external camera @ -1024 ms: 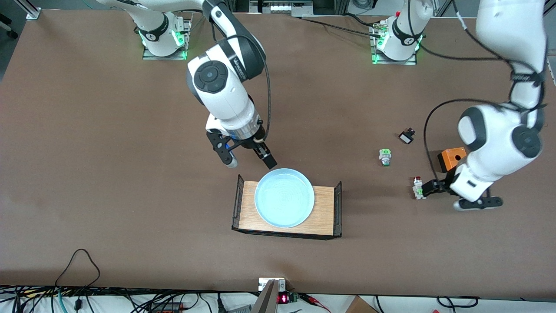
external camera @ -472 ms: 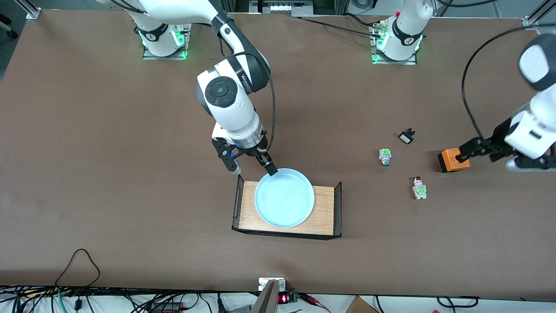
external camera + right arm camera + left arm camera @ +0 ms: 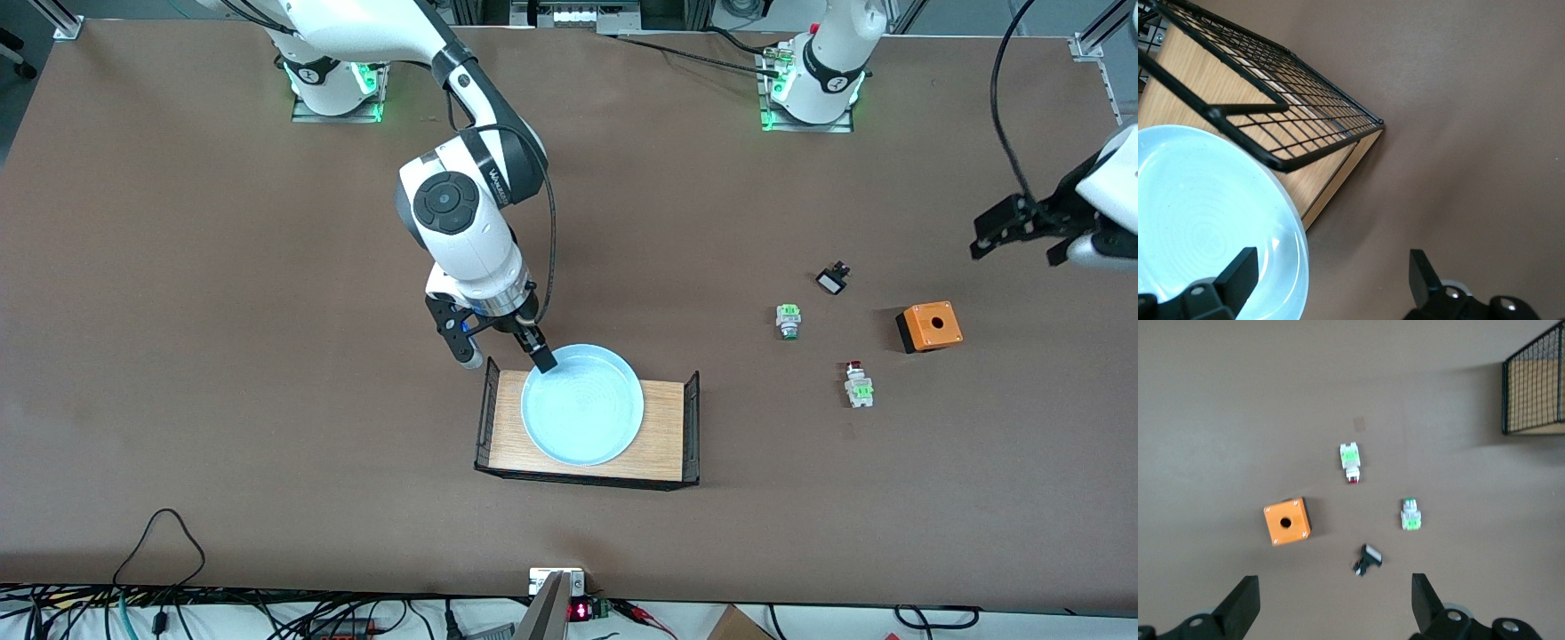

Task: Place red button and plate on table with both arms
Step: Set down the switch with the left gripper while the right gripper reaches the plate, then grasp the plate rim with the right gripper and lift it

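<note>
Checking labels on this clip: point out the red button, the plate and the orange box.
red button (image 3: 858,385): front view, on its white-and-green body.
plate (image 3: 582,406): front view, on its bare centre.
orange box (image 3: 931,324): front view, on its top face beside the hole.

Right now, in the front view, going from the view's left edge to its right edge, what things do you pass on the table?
Right gripper at the plate's rim → plate on the wooden tray → green button → black-and-white switch → red button → orange box → left gripper, raised.
</note>
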`<action>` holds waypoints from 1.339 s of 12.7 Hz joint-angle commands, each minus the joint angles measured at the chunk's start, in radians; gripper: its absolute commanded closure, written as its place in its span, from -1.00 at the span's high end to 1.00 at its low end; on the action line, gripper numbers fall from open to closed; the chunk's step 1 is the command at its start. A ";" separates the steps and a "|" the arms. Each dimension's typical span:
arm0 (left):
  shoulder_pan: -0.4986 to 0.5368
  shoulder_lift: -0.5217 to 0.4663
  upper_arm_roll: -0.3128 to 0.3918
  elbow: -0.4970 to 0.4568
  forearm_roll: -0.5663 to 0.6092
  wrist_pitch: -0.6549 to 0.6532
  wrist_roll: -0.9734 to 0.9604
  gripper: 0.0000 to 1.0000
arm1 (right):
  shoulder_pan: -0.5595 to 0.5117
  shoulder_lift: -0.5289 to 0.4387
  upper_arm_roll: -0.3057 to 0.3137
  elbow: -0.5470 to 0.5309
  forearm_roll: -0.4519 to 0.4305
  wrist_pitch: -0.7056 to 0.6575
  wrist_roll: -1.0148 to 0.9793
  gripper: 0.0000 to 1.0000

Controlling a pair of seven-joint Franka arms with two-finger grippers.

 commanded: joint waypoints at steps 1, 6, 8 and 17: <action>-0.005 0.002 -0.001 0.120 0.027 -0.140 0.021 1.00 | 0.015 0.035 -0.016 0.031 0.016 0.027 0.001 1.00; -0.006 0.000 -0.015 0.122 0.027 -0.140 -0.005 1.00 | 0.015 0.041 -0.016 0.031 0.017 0.040 -0.001 0.92; -0.006 0.000 -0.017 0.122 0.027 -0.140 -0.021 1.00 | 0.021 0.041 -0.015 0.031 0.017 0.040 -0.001 0.63; 0.114 -0.003 -0.140 0.123 0.023 -0.144 -0.031 1.00 | 0.024 0.039 -0.022 0.031 0.051 0.040 -0.016 -0.83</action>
